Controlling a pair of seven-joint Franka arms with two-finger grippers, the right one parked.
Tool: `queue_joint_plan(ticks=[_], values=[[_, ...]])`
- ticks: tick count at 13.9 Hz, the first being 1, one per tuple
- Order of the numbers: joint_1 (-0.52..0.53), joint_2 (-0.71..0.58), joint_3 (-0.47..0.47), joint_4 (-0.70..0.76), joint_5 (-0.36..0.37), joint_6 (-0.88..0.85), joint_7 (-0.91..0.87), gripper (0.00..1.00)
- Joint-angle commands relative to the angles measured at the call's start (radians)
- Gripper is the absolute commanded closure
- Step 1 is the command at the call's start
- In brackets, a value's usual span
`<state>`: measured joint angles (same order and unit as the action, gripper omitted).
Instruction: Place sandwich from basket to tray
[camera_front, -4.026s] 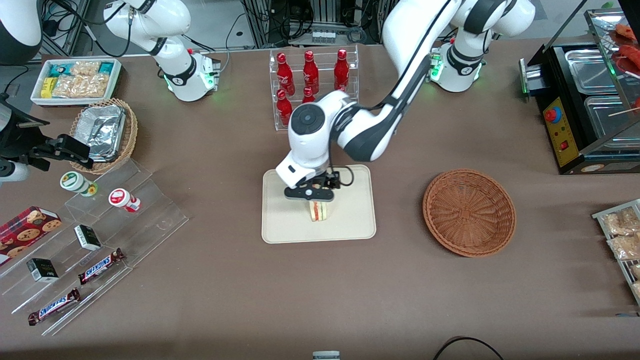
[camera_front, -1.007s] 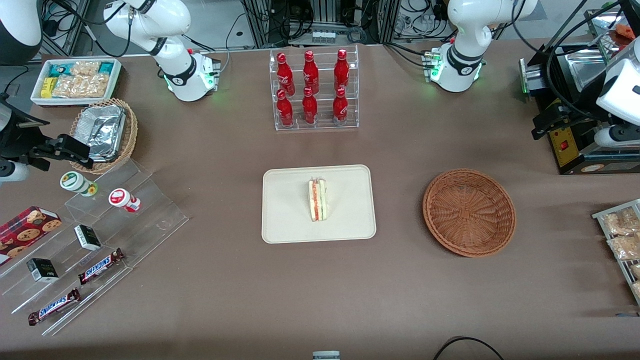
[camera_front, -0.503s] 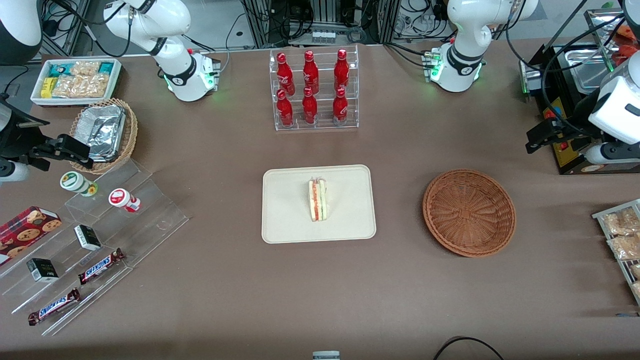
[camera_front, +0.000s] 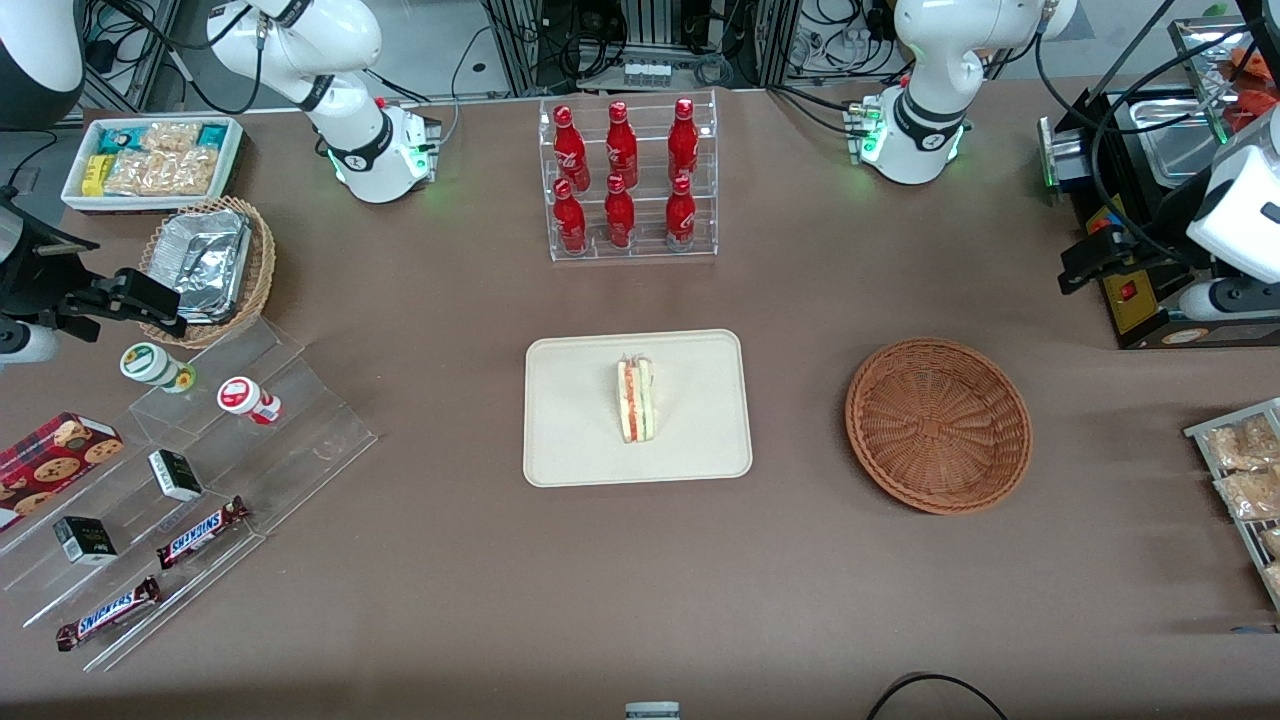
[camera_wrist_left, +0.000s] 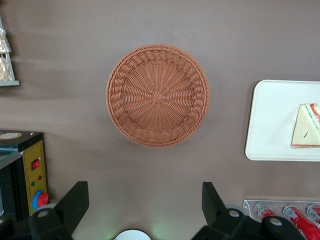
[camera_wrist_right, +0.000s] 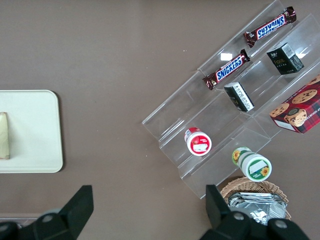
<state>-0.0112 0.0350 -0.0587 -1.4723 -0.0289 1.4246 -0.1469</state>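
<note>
- Sandwich (camera_front: 636, 401) now sits on the tray (camera_front: 570, 440), released; four seconds back you had it pinched there.
- Basket (camera_front: 938, 425) holds nothing.
- Gripper (camera_wrist_left: 142, 205) has pulled back high toward the working arm's end, fingers spread, nothing held.
- Looks done to me.

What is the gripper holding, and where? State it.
Nothing. The gripper is open and empty, high above the table near the basket; the sandwich lies on the tray.

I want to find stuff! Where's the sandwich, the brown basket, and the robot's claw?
sandwich (camera_front: 636, 401): front view, on its striped cut edge, lying on the tray.
basket (camera_front: 938, 425): front view, on its woven middle.
gripper (camera_wrist_left: 145, 205): left wrist view, midway between its open fingertips, high above the basket.
</note>
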Motion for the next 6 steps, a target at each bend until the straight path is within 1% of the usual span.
queue_joint_plan(ticks=[1, 3, 6], values=[[-0.023, -0.023, 0.025, 0.001, 0.011, -0.029, 0.02, 0.0], [-0.023, -0.017, 0.022, 0.001, 0.049, -0.026, 0.02, 0.0], [-0.023, -0.012, 0.017, -0.002, 0.06, -0.023, 0.026, 0.0]])
